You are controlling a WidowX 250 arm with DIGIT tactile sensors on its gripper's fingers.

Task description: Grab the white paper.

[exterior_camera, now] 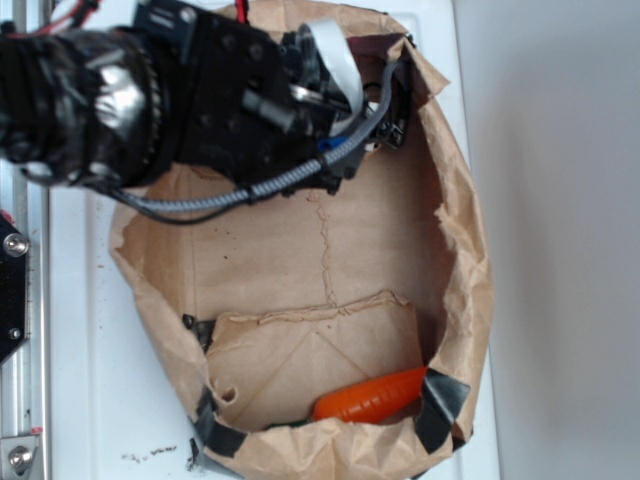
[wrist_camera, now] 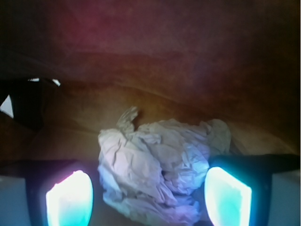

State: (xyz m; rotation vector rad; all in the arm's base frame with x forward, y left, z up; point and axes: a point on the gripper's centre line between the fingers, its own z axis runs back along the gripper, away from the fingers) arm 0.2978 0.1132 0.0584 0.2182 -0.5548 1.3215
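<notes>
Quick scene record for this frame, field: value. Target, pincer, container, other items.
target: white paper, crumpled ball, lying inside the brown paper bag
pincer: open, one finger on each side of the paper, not closed on it
pincer position: at the far end of the bag, seen in the exterior view
target in exterior view: hidden by the arm
other items: orange carrot at the near end of the bag

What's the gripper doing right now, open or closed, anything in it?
Gripper: open, fingers on either side of the white paper inside the brown bag, not yet closed on it.
</notes>
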